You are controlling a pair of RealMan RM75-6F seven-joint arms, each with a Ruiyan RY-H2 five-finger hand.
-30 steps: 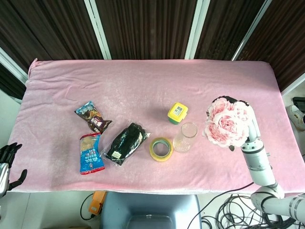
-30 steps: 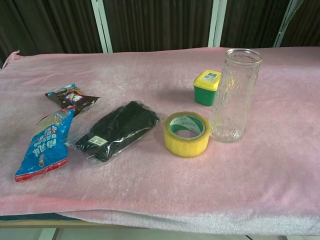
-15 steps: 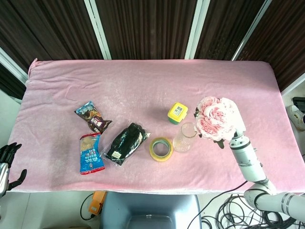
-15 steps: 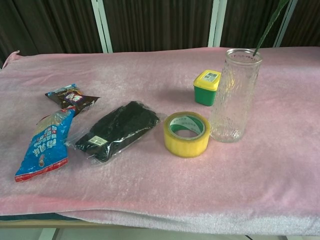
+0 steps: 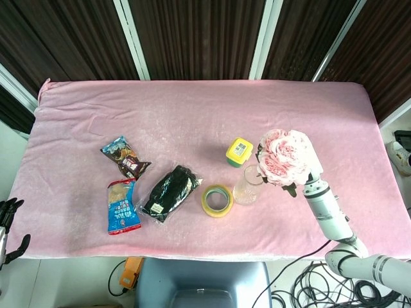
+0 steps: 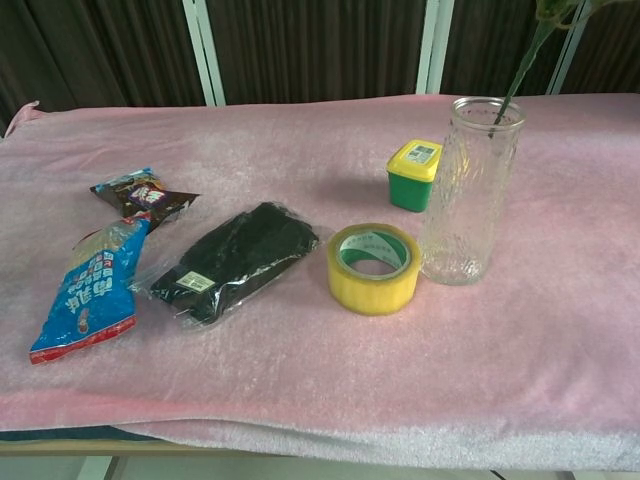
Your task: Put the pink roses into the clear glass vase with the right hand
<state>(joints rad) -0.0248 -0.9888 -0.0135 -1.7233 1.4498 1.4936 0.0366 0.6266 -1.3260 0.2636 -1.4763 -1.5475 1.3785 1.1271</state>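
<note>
The bunch of pink roses (image 5: 284, 158) hangs in the air just right of the clear glass vase (image 5: 248, 185), its blooms overlapping the vase's right edge in the head view. My right hand grips the bunch from below and is hidden by the blooms; only its arm (image 5: 323, 208) shows. In the chest view a green stem (image 6: 513, 70) slants down from the top right, and its tip meets the mouth of the upright vase (image 6: 468, 195). My left hand (image 5: 8, 224) hangs off the table's lower left corner, fingers apart, holding nothing.
A yellow tape roll (image 6: 372, 268) lies touching the vase's left side. A small green box with a yellow lid (image 6: 414, 174) stands just behind it. A black packet (image 5: 169, 192) and two snack bags (image 5: 122, 206) (image 5: 126, 158) lie further left on the pink cloth (image 5: 192, 115).
My right arm has carried the roses left, from well clear of the vase to over its right edge. The stem has come into the chest view and reached the vase mouth.
</note>
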